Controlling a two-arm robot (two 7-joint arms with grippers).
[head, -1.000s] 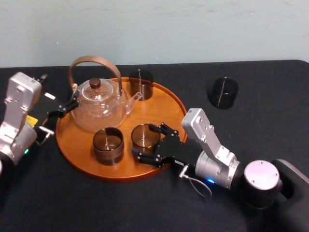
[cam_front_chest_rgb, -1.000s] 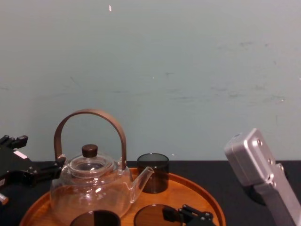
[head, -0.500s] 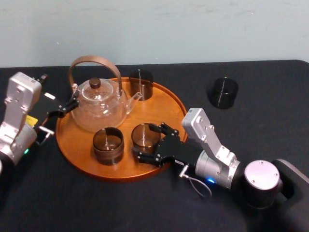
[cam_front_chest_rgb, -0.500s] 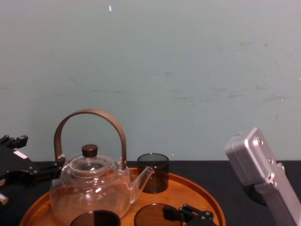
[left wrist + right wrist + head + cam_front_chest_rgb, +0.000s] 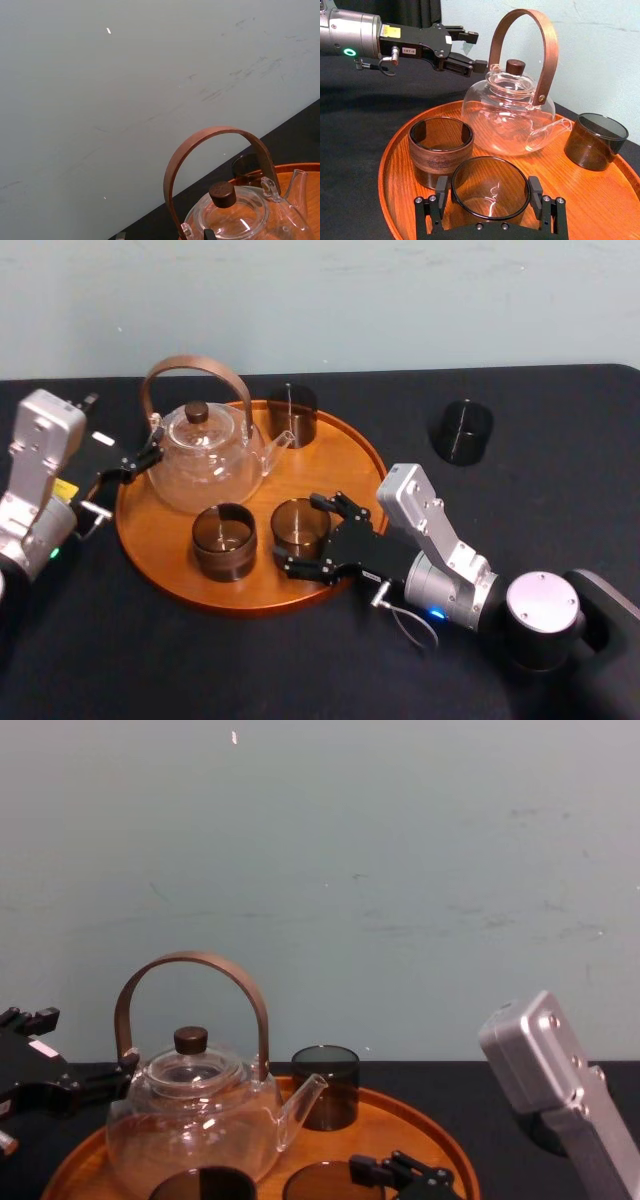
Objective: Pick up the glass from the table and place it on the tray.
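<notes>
Pale, scuffed wall (image 5: 400, 300) stands behind a matte black table (image 5: 300, 660) that spans the whole view. At the far left, the left arm's silver link stands upright and its black wrist reaches level towards the tray. The left gripper (image 5: 140, 462) hangs over the tray's left rim with its fingers spread and nothing between them. Its tips are just beside the teapot's handle, and whether they touch cannot be told.

The tray (image 5: 335, 468) is round, orange-brown wood with a visible grain and a low raised rim. On its rear left stands the teapot (image 5: 205, 465), a squat clear-glass body with a curved spout. It has a dark round knob on the lid and a tall brown hoop handle. In front of it stands a banded glass (image 5: 224, 540), a smoky cylinder with a brown wood-grain sleeve round its middle. A rear glass (image 5: 292, 415), dark and straight-walled, stands near the spout.

The glass (image 5: 490, 197), a thin smoky cylinder, sits upright on the tray's front, just beside the banded one. The right gripper (image 5: 297, 532) straddles it, black fingers wide on either side, with a thin gap showing on at least one side. The right arm lies low across the table, its silver forearm angling from a round joint at lower right.

Well to the right, a black glass (image 5: 462, 430) stands alone on the table.
</notes>
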